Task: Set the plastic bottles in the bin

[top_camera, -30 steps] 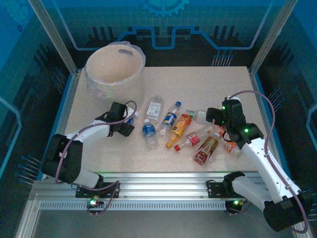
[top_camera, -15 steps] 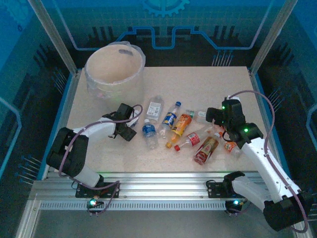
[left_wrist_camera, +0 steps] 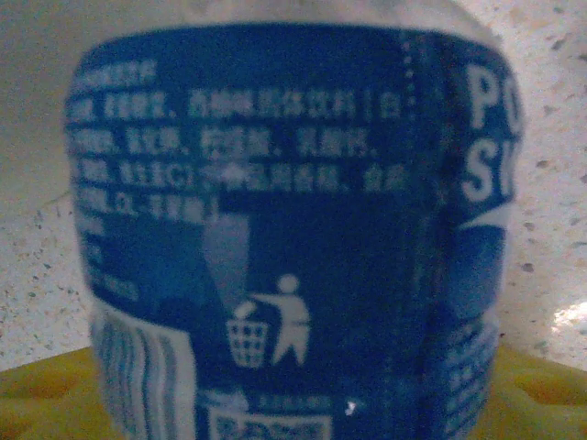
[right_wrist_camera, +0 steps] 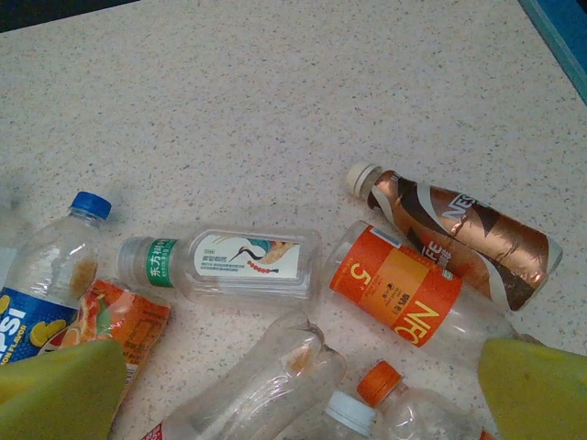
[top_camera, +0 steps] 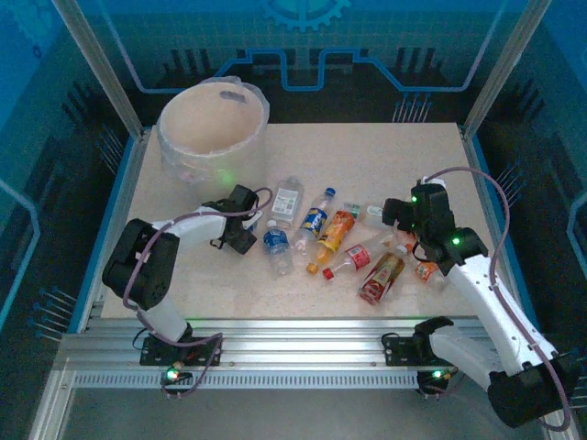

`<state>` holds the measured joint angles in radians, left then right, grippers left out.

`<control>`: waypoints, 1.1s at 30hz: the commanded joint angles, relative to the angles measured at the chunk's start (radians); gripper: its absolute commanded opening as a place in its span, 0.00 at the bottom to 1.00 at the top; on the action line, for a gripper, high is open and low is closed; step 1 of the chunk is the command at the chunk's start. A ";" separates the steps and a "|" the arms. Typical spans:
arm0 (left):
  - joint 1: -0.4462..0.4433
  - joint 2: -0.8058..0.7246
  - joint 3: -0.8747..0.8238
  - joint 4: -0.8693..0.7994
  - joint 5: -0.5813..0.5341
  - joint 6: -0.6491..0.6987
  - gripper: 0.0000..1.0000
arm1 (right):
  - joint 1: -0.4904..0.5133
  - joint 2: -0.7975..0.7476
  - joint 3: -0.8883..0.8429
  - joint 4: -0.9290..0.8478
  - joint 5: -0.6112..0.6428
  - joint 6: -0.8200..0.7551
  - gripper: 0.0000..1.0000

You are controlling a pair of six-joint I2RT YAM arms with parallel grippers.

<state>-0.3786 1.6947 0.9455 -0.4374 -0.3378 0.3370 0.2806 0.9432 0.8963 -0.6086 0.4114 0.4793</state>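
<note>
- Speckled tabletop (top_camera: 385,156), inside a blue-lit enclosure, carries the bin (top_camera: 206,124) at its far left corner.
- Mid-table lie the plastic bottles (top_camera: 335,234), scattered on their sides, the nearest close beside the bin.
- At the pile's left edge sits the left gripper (top_camera: 240,223), with a blue-labelled bottle (left_wrist_camera: 293,229) between its yellow fingers (left_wrist_camera: 37,394). Whether they pinch it cannot be told.
- Over the pile's right side hovers the right gripper (top_camera: 400,220), fingers (right_wrist_camera: 60,390) spread wide, holding nothing.
</note>
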 commanded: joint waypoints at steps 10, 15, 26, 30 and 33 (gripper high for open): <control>-0.032 -0.056 0.002 -0.066 -0.067 -0.023 0.55 | -0.008 -0.025 -0.011 0.006 0.020 0.012 1.00; -0.071 -0.141 -0.001 -0.106 -0.106 -0.025 0.55 | -0.008 -0.030 -0.011 0.007 0.017 0.015 1.00; -0.217 -0.386 0.023 -0.166 -0.140 -0.044 0.55 | -0.008 -0.038 -0.011 0.007 0.008 0.022 1.00; -0.247 -0.459 0.030 -0.128 -0.083 -0.058 0.54 | -0.007 -0.038 -0.011 0.010 0.007 0.022 1.00; -0.263 -0.504 0.041 -0.090 -0.022 -0.072 0.54 | -0.008 -0.038 -0.011 0.010 0.003 0.024 1.00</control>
<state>-0.6250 1.2407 0.9531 -0.5663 -0.4290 0.3027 0.2806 0.9199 0.8963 -0.6086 0.4110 0.4854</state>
